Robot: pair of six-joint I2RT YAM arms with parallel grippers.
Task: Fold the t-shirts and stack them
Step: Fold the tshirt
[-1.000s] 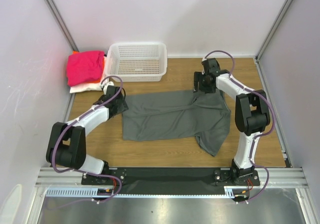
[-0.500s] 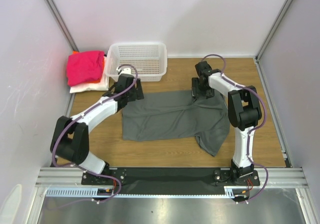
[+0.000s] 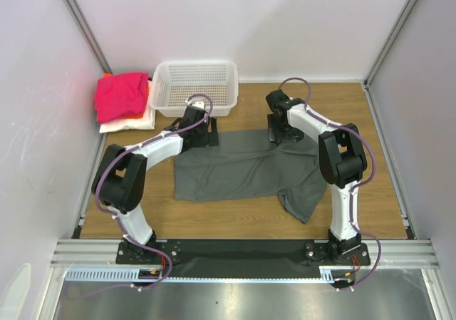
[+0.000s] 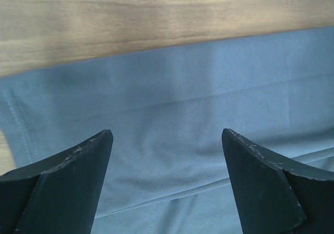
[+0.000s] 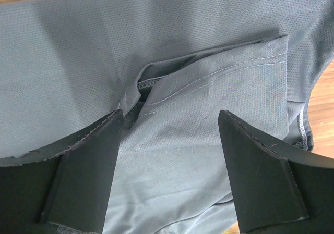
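Hovering wide open over the upper edge of the dark grey t-shirt (image 3: 242,169)!
Sprawled flat across mid-frame in the top view, stretched lengthwise left to right, well apart from the pink-topped stack (image 3: 122,99) at upper left. Lying straight below the left gripper (image 3: 203,133) near its upper-left edge, and below the right gripper (image 3: 280,131) by a doubled-over sleeve fold (image 5: 219,83). Spread fingers (image 4: 68,182) on both sides, pinching nothing. Equally close, so probably a two-armed grab along that edge.
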